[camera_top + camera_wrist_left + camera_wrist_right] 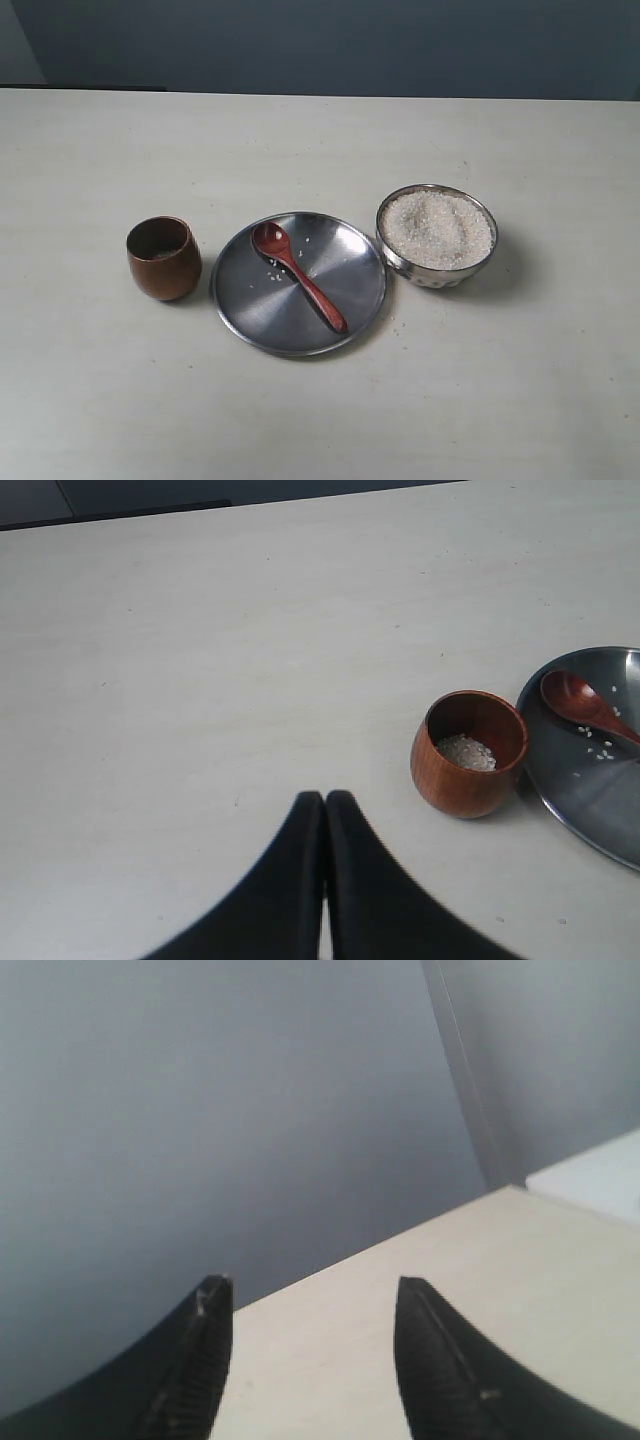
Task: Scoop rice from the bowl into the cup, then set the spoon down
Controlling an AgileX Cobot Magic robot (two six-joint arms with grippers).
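One spoon (300, 278) on one plate (350, 270), one cup (163, 262), one bowl (435, 273)

Soft, even light fell on the pale table (100, 400), leaving faint shadows beside the cup (163, 265) and bowl (435, 276). The plate (352, 262) showed dull glare; the right end effector (312, 1290) looked slightly blurred, perhaps out of focus.

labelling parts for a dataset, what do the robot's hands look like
Left hand: two smooth matte black fingers, broad-based, curving to narrow tips. Right hand: same black tapered shape, finely ribbed inner faces. No cables or markings show.
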